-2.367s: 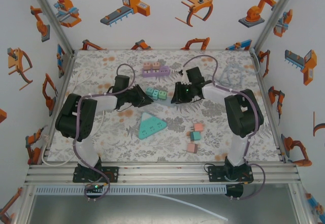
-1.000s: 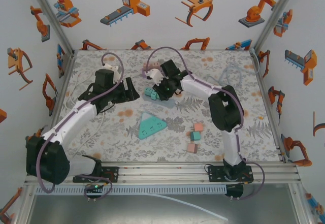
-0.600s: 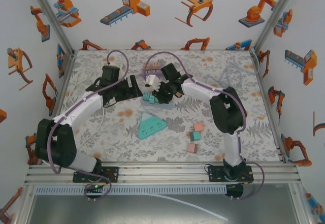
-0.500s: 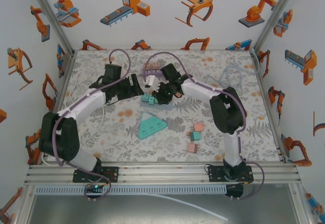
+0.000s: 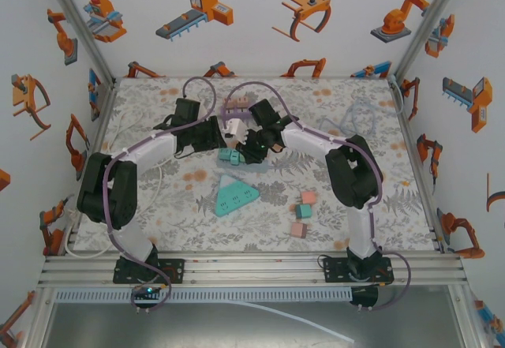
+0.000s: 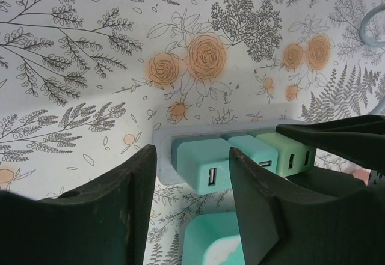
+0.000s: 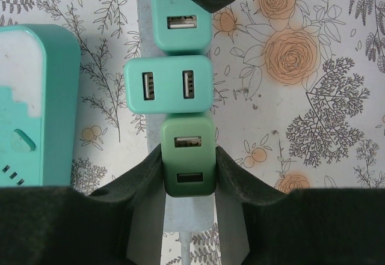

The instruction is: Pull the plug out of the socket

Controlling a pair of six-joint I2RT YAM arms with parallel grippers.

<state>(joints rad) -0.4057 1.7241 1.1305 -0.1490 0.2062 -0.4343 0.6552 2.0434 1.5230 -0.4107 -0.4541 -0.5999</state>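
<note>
**Right gripper (image 7: 188, 151) clamps the green plug (image 7: 189, 166) on the power strip (image 7: 143, 24); left gripper (image 6: 192, 157) straddles the end teal plug (image 6: 204, 169)**

Top view: both arms reach in from the near edge and meet over the floral table (image 5: 158, 206). They meet close to its middle, a little toward the left edge. The strip lies there with its row of plugs, the left gripper at one end and the right gripper at the other. A triangular teal socket block (image 5: 235, 194) lies apart from it on the near side. Some small pink and teal blocks (image 5: 303, 208) sit further toward the right edge.

Left wrist view: the grey strip lies flat on the table and carries three plugs side by side. The two black fingers (image 6: 135, 205) stand on either side of the end teal plug. One is against its side and the other is just beside the strip's end. Whether they are pressing it I cannot tell. The triangular block shows at the bottom edge of this view.

Right wrist view: the three plugs run in a line, all seated in the strip. The right gripper's fingers are closed tight on both sides of the green plug, the nearest of the three. Next comes the middle teal plug (image 7: 168, 94) with two ports. Beyond it is the end teal plug with one port, its far part covered by a dark finger of the left gripper. The triangular block lies beside the strip at the left.
</note>
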